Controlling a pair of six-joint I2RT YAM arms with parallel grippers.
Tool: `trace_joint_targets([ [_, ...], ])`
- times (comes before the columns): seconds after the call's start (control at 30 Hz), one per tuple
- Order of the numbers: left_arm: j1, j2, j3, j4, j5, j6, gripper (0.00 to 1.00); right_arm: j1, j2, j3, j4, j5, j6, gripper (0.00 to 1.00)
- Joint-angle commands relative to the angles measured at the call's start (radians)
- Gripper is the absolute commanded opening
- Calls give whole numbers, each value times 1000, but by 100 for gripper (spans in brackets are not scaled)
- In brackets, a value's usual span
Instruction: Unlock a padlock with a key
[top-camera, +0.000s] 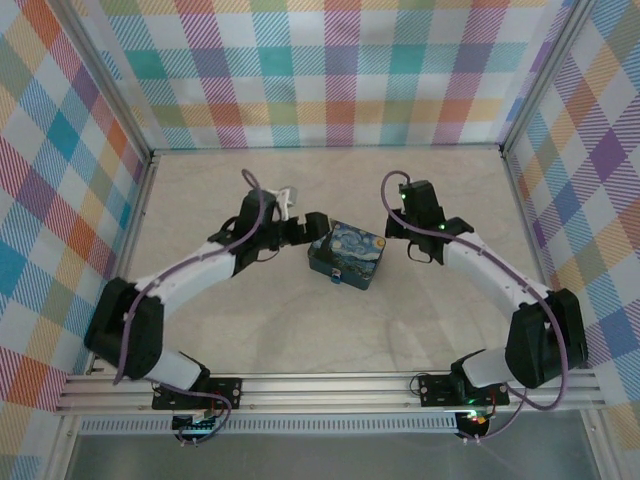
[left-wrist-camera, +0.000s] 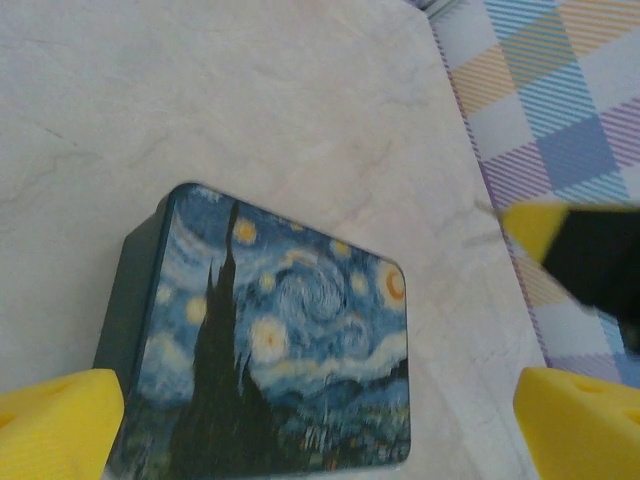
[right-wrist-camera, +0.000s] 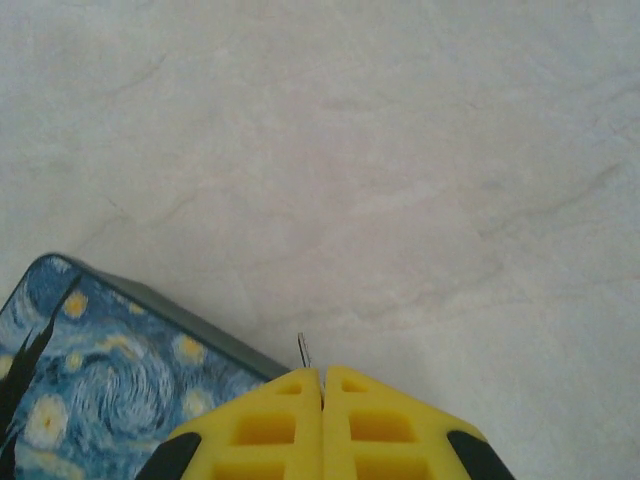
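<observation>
the painted tin (top-camera: 350, 255) is set on the table (top-camera: 200, 190) between both claws, the left claw (left-wrist-camera: 320, 430) is spread wide at its corner, the right claw (right-wrist-camera: 322, 385) is pressed together beside its edge.

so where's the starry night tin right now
In the top view the tin sits mid-table between the left gripper and the right gripper.
</observation>
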Motion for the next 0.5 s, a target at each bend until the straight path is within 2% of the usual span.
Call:
trace_joint_targets([
  [0.0, -52, -88, -131, 138, -22, 113, 100, -17, 55, 59, -13, -21, -40, 0],
  [0.17, -127, -105, -212, 140, -23, 203, 100, -25, 132, 90, 10, -12, -43, 0],
  [0.47, -215, 64, -348, 452, -90, 251, 100, -34, 201, 53, 53, 83, 12, 0],
])
